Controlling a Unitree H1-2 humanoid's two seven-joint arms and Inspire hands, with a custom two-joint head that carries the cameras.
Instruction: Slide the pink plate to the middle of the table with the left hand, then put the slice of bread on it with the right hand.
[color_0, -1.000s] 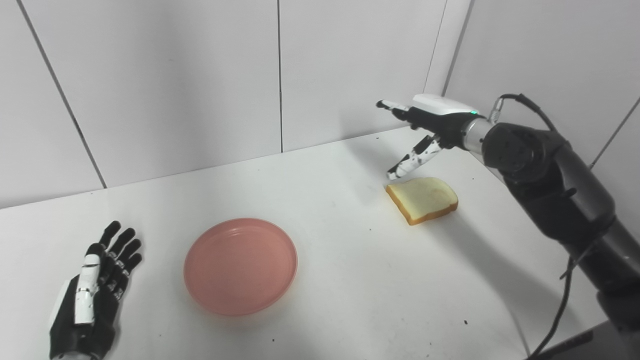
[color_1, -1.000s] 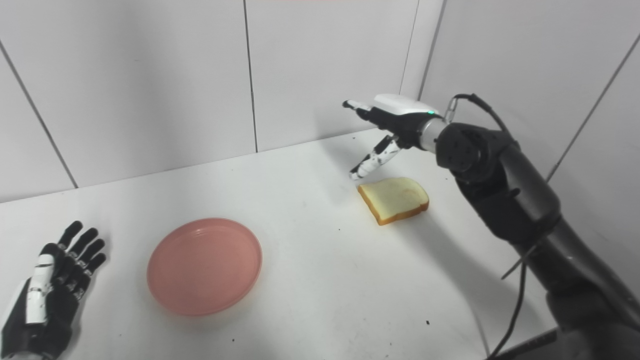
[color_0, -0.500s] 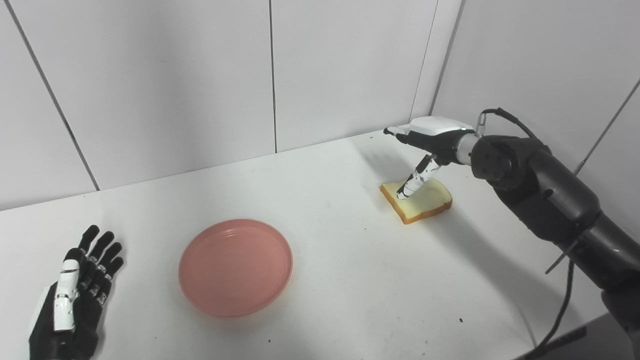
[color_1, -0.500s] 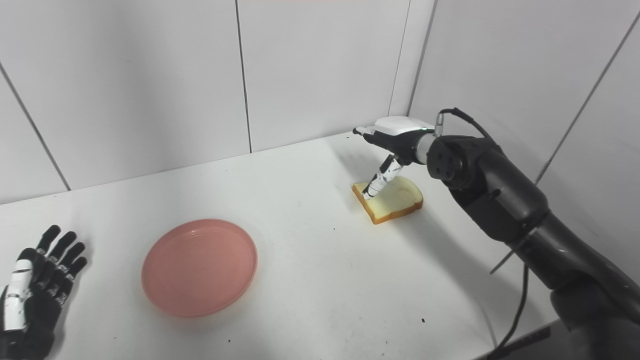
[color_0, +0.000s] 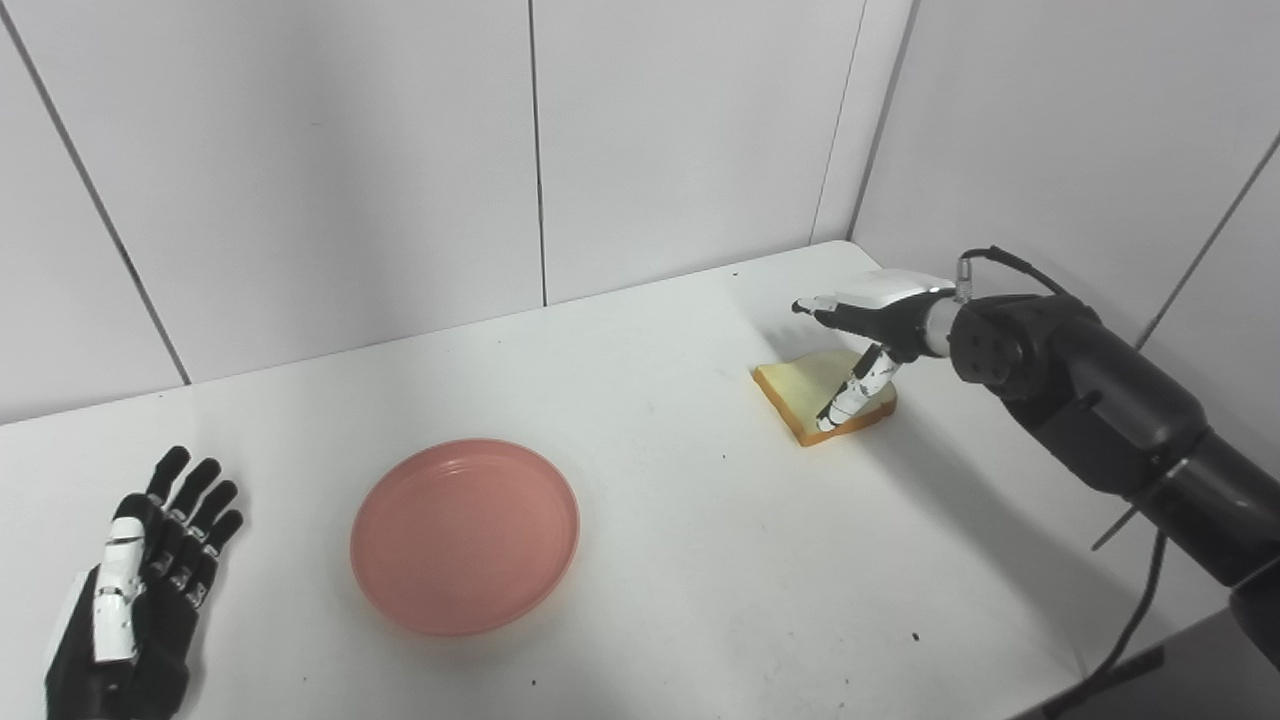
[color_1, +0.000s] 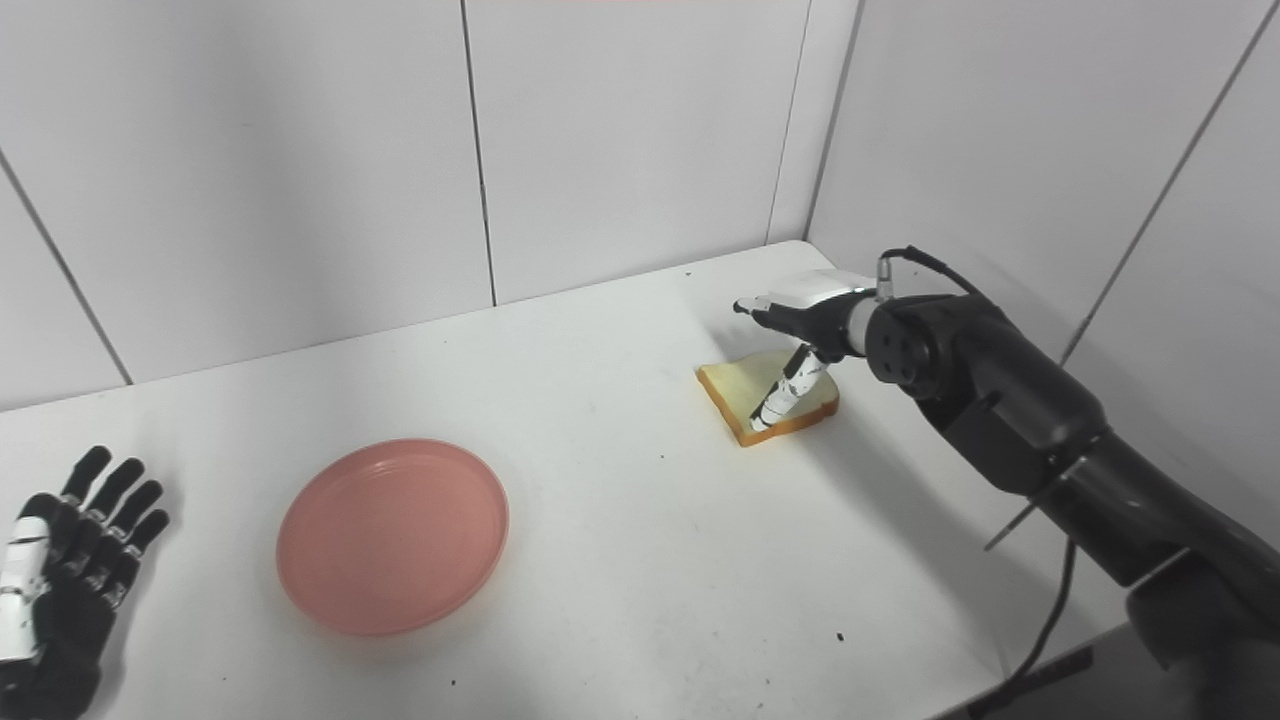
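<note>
The pink plate lies on the white table, left of the middle. A slice of bread with a brown crust lies at the right, near the back corner. My right hand hovers right over the bread, open; its thumb points down at the near edge of the slice and the fingers reach out above the far side. I cannot tell whether the thumb touches the slice. My left hand rests open and flat on the table at the far left, a hand's width away from the plate.
White panelled walls close the table at the back and on the right. The table's right front edge runs under my right arm, where a black cable hangs. Small dark specks dot the tabletop.
My right hand has come down from above the table and back onto the bread, thumb lowered to the slice's near edge. The camera has shifted a little. The plate stays put; my left hand has moved a little to the left.
</note>
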